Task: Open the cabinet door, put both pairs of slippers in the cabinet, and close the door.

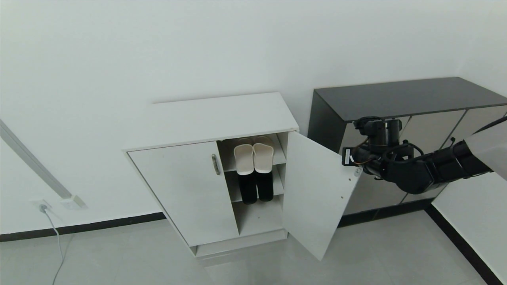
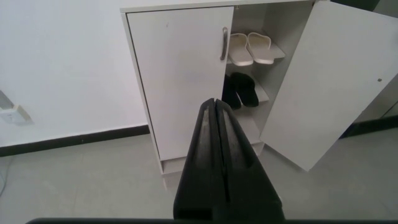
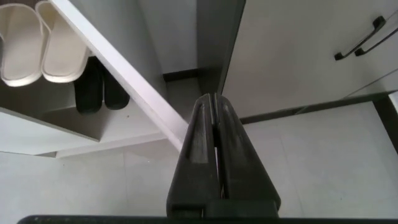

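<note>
White slippers (image 1: 253,158) above black slippers (image 1: 256,190) inside cabinet (image 1: 222,118), door (image 1: 317,194) open; left pincer (image 2: 216,101) closed, right pincer (image 3: 215,97) closed.

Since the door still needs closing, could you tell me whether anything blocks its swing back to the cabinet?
Nothing visible does: the floor between the open door and the cabinet is bare, and the white slippers and black slippers lie on shelves inside.

Bright, even, diffuse light; shadows are soft. Beyond the left claw (image 2: 215,102), the cabinet (image 2: 180,74) interior is shaded, darkest at the black slippers (image 2: 241,92). The floor (image 2: 93,180) below it carries a faint sheen
</note>
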Controlling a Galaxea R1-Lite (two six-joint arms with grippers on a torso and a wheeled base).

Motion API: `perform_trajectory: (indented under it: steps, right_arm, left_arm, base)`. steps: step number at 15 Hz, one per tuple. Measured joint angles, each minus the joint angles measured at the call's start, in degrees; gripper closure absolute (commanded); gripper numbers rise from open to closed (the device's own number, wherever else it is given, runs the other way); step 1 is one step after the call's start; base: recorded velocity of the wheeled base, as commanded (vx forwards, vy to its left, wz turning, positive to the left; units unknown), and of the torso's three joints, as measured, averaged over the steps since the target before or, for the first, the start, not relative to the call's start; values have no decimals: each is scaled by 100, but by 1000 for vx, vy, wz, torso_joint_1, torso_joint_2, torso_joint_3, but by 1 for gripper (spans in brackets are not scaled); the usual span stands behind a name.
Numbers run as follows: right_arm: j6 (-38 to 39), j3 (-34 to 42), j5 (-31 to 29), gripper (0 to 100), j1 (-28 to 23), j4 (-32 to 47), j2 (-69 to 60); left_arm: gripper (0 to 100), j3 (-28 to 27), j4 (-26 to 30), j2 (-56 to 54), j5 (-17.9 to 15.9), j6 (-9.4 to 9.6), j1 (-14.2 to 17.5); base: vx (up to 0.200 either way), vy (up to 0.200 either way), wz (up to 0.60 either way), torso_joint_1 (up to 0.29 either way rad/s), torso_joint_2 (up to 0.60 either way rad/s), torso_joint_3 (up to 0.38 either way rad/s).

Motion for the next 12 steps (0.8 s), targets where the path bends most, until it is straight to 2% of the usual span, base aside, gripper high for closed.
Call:
perform_trajectory:
  steps: [8, 12]
  right_arm:
    - [5, -7, -6, 100, -27, 274, 89]
    - [88, 224, -4, 100, 161, 356, -138]
  left_arm:
    - [100, 0, 0, 0, -2, 2, 0]
    - [100, 0, 0, 0, 0, 0, 0]
  base:
    - [0, 0, 0, 0, 0, 0]
    - [0, 0, 0, 0, 0, 0]
